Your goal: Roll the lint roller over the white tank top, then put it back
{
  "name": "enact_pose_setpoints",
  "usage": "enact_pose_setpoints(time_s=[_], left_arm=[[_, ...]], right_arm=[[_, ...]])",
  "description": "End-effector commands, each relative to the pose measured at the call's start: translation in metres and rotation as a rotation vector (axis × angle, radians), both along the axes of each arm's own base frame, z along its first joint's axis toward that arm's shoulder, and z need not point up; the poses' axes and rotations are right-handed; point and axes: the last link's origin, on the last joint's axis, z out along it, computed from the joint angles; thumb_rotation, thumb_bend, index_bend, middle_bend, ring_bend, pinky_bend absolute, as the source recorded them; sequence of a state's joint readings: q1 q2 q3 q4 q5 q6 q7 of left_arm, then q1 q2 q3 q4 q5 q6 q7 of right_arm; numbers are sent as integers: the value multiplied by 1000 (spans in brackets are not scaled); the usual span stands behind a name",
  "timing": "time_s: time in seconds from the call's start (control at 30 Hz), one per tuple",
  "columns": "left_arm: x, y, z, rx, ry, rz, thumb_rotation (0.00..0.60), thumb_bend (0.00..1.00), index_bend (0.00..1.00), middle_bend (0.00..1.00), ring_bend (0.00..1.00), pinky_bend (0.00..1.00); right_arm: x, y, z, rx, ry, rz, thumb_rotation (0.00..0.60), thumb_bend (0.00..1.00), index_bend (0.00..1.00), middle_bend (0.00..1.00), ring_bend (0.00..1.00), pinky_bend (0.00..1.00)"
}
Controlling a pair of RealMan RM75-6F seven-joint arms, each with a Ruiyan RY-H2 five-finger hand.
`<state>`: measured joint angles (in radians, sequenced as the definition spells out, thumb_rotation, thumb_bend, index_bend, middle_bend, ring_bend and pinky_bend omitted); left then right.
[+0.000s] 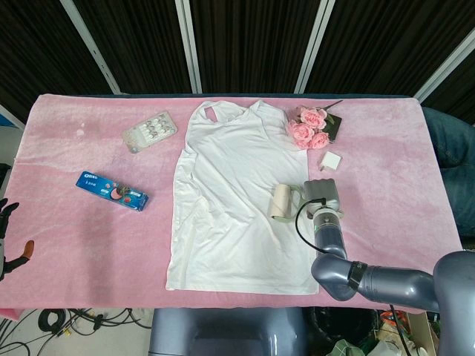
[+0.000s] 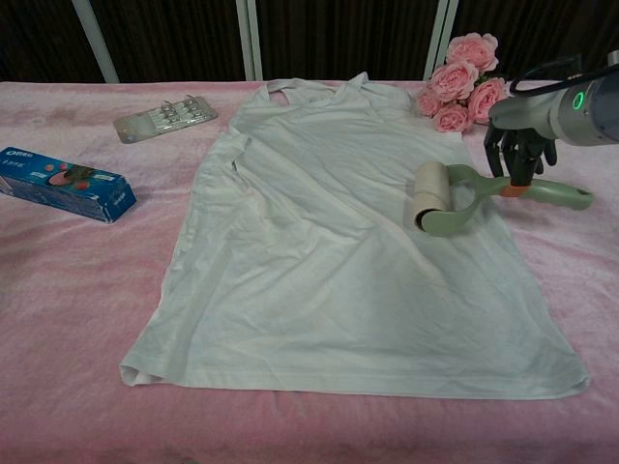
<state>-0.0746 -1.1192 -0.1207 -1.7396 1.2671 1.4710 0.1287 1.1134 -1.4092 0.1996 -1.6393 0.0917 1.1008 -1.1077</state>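
Note:
The white tank top (image 1: 237, 185) lies flat on the pink cloth, neck toward the far side; the chest view shows it too (image 2: 338, 271). The lint roller (image 1: 282, 202) rests on the top's right edge, its pale roll (image 2: 428, 196) on the fabric and its green handle (image 2: 556, 198) reaching out over the pink cloth. My right hand (image 2: 520, 150) grips the handle from above, near the orange band; in the head view that hand (image 1: 323, 194) sits just right of the roll. My left hand (image 1: 7, 233) hangs off the table's left edge, fingers apart, holding nothing.
A blue cookie box (image 1: 111, 190) and a clear blister pack (image 1: 150, 131) lie left of the top. Pink roses (image 1: 310, 126) and a small white charger (image 1: 330, 161) sit right of it, just beyond my right hand. The pink tablecloth (image 1: 386, 148) covers the table.

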Motion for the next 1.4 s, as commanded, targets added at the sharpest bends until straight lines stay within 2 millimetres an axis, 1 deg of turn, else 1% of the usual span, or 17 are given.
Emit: enact_pose_setpoints(time_s=[0.03,0.13,0.33,0.43,0.57,0.67,0.77,0.83,0.9,1.03,1.17,1.27,1.4], left_arm=[[0,0,0,0,0,0,600,355,124,39,47,257],[0,0,0,1,1,-2,600,355,123,39,47,257],[1,0,1,5,-2,-2,600,355,124,39,47,257],[0,0,1,4,-2,-1,600,355,124,39,47,257],[0,0,1,4,-3,0,600,355,124,39,47,257],[0,0,2,9,-5,2,600,354,124,39,48,258],[0,0,3,15,-5,2,600,355,124,39,47,257],[0,0,3,16,-4,2,600,355,124,39,47,258],[0,0,2,15,-1,2,600,355,124,39,47,257],[1,0,1,13,3,0,600,355,124,39,47,258],[1,-1,1,18,5,0,600,355,124,39,47,257],[0,-1,2,21,6,1,600,355,124,39,48,257],[0,-1,1,19,8,2,600,355,124,39,47,262]], right_arm=[[-9,3,6,-5,7,-16,600,644,756,590,545,432],[-14,4,10,-10,2,-21,600,645,756,590,545,432],[-15,2,19,-30,-6,-18,600,644,756,590,545,432],[-19,0,30,-60,-27,-24,600,644,756,590,545,432],[-30,-5,49,-113,-64,-44,600,644,756,590,545,432],[-45,-9,70,-157,-95,-76,600,644,756,590,545,432],[-66,-9,91,-172,-83,-100,600,644,756,590,545,432],[-81,-6,102,-182,-68,-110,600,644,756,590,545,432],[-93,-2,108,-184,-62,-126,600,644,756,589,545,432],[-117,7,112,-183,-91,-164,600,644,756,589,545,432],[-134,12,108,-172,-116,-174,600,644,756,589,545,432],[-141,12,104,-183,-138,-169,600,644,756,589,545,432],[-143,9,99,-208,-178,-149,600,644,756,588,545,432]])
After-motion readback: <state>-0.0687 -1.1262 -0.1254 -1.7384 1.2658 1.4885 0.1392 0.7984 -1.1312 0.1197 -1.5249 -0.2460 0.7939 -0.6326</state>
